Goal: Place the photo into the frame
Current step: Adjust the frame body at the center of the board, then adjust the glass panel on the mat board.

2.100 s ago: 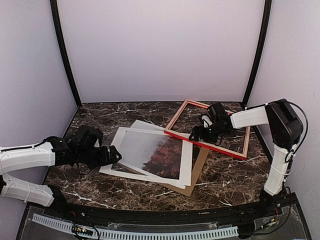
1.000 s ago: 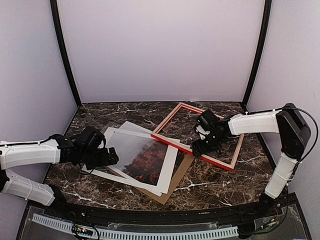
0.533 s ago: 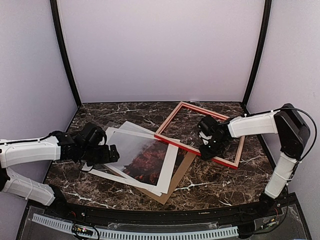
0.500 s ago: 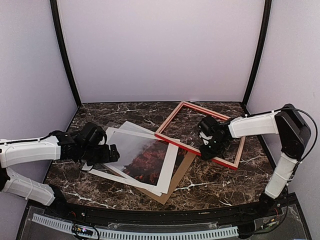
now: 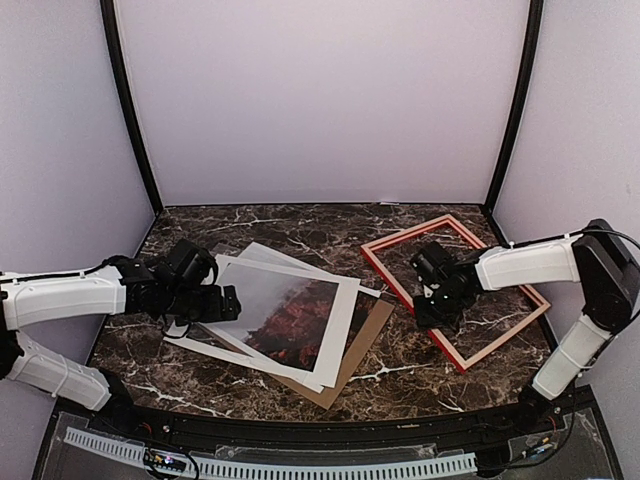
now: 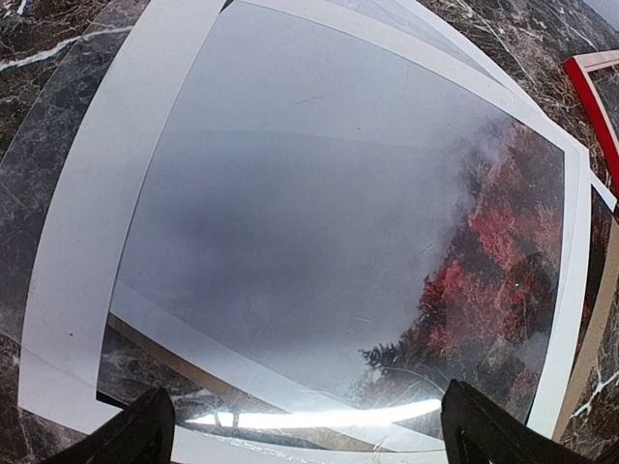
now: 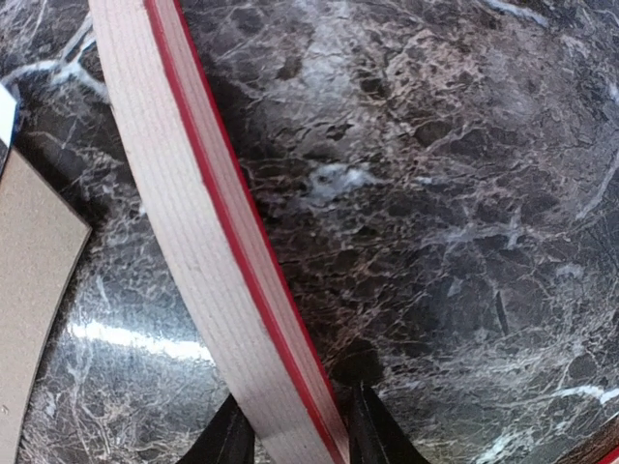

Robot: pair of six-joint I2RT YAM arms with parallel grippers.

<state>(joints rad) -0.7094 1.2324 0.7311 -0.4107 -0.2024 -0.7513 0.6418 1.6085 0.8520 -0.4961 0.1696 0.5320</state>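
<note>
Since the earlier view, the frame [image 5: 395, 290] has been turned and carried to the right side of the tabletop [image 5: 440, 390]. It is now seen beside the stack of sheets and no longer over its corner.

Nearest to the arm bases, a brown cardboard board [image 5: 362, 345] is seen at the bottom of the stack, with its corner sticking out. On it the photo [image 5: 285, 305] is laid face up, with grey sky and red trees, and it is bordered by the white mat [image 5: 343, 325]. In the left wrist view the photo [image 6: 338, 242] fills most of the picture, with the white mat [image 6: 77, 242] around it. The left gripper [image 5: 215, 303] is held over the left edge of the stack, and its fingers [image 6: 135, 440] are spread wide with nothing between them.

Farther right, the frame is lying with its pale wood face upward. Its near left rail [image 7: 203, 290] is pinched by the right gripper [image 5: 432, 318], whose fingers [image 7: 230, 437] are closed narrowly on both sides of the rail.
</note>
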